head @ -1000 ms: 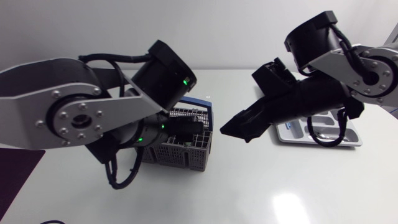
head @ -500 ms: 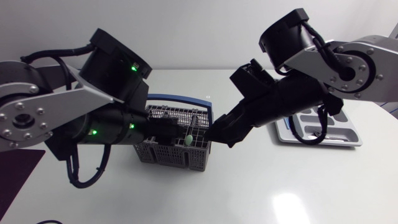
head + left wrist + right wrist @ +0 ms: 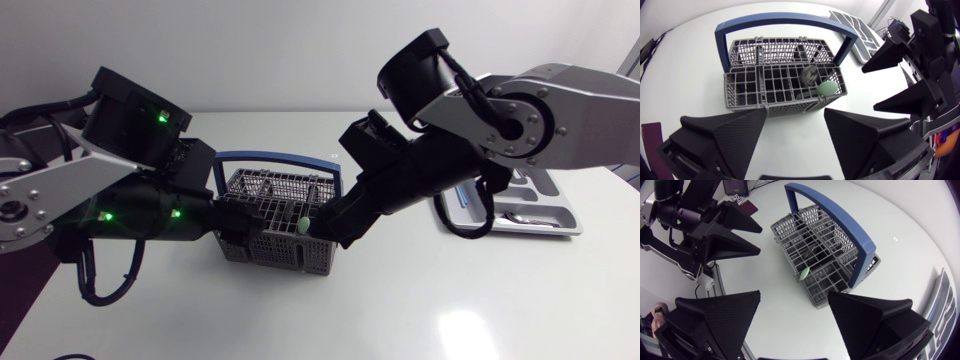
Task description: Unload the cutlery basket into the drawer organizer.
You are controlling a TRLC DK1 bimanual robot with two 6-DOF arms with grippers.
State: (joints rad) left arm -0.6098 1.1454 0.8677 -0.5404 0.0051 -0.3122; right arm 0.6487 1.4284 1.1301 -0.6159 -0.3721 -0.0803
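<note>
One cutlery basket [image 3: 262, 245], one drawer organizer [image 3: 520, 228], one green-tipped utensil [image 3: 301, 226], and two arms, left [image 3: 60, 190] and right [image 3: 545, 110].

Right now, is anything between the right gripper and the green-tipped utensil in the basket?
Nothing visible. The open right gripper faces the green-tipped utensil directly; the blue handle arches beside it, not across.

Cutlery basket [image 3: 268, 248]: grey wire mesh, upright near mid-table, blue arched handle [image 3: 276, 157] raised
Green-ended utensil [image 3: 302, 226]: in a compartment at the basket's 4 o'clock corner
Drawer organizer [image 3: 520, 228]: grey divided tray, lying flat, 3 o'clock of the basket, well apart
</note>
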